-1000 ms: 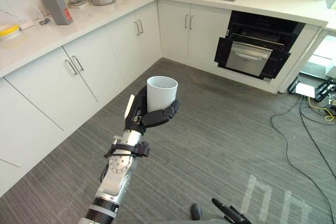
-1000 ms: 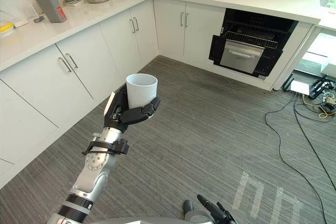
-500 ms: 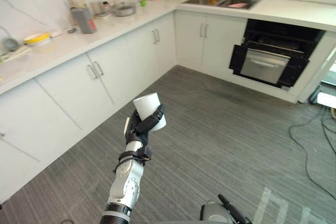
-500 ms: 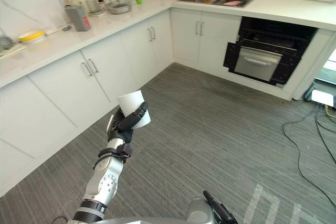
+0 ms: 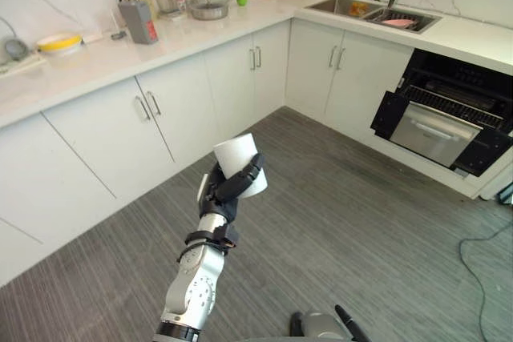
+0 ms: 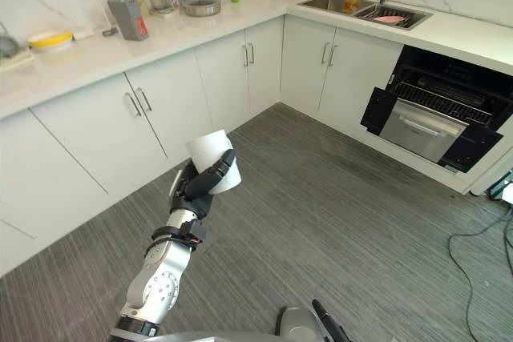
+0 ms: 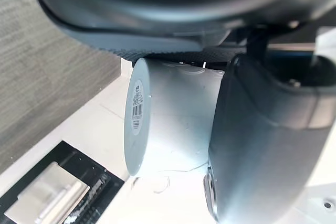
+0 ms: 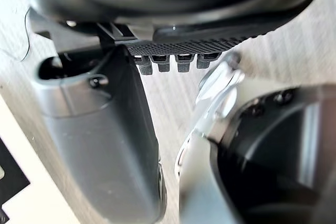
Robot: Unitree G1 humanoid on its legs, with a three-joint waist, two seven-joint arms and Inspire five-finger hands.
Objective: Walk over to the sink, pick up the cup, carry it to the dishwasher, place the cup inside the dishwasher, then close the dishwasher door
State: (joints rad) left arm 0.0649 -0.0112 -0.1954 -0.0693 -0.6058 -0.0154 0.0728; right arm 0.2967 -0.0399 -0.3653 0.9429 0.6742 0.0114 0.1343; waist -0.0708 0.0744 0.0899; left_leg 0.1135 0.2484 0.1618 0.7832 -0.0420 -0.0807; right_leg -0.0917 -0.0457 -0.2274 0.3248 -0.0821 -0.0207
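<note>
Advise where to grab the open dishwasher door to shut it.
Probably the dishwasher door by its upper edge, from the front: it hangs ajar, tilted outward at the top. Use the right hand; the left hand holds the cup.

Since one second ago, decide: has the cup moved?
Yes. The cup in the left hand stood upright; now its top tilts toward the cabinets, off their vertical door edges.

Open floor (image 5: pixel 345 222) from 12 to 3 o'clock; cabinets (image 5: pixel 184 110) walling off 9 to 12; dishwasher door (image 5: pixel 437 130) hanging open at 2.
</note>
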